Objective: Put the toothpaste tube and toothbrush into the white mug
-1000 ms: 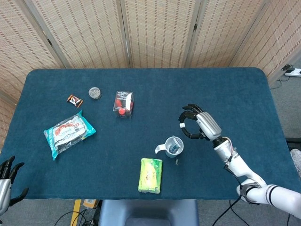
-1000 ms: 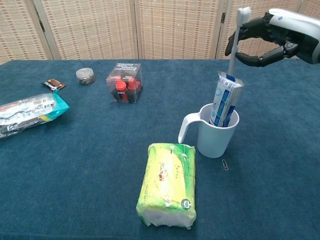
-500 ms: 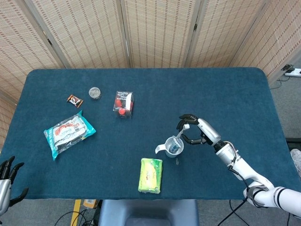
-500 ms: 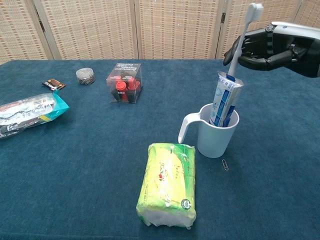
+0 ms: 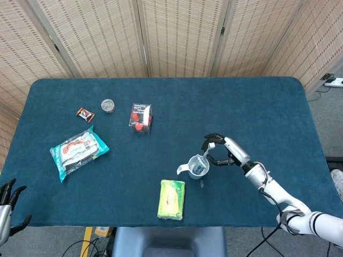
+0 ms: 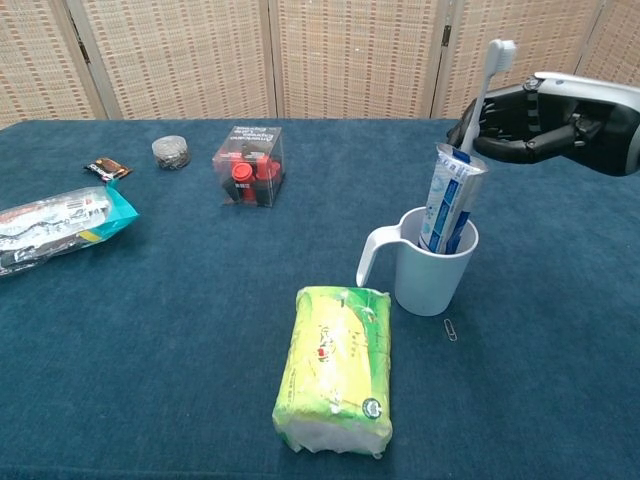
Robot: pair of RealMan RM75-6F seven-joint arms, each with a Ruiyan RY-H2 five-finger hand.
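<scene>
Right hand (image 6: 545,120) pinches the brush (image 6: 482,92) upright above the mug (image 6: 432,266), beside the tube (image 6: 449,198); left hand (image 5: 7,199), far from the mug, fingers spread

White mug (image 6: 436,266) upright, holding tilted toothpaste tube (image 6: 449,199); white toothbrush (image 6: 483,88) held above it

toothpaste tube (image 6: 447,200) in mug (image 6: 432,270), toothbrush held over it; tissue pack (image 6: 335,365) before it

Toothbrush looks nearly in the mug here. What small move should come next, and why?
Probably lower the right hand a little before letting go: the toothbrush is still above the white mug beside the toothpaste tube, while the fingers hold its upper handle.
</scene>
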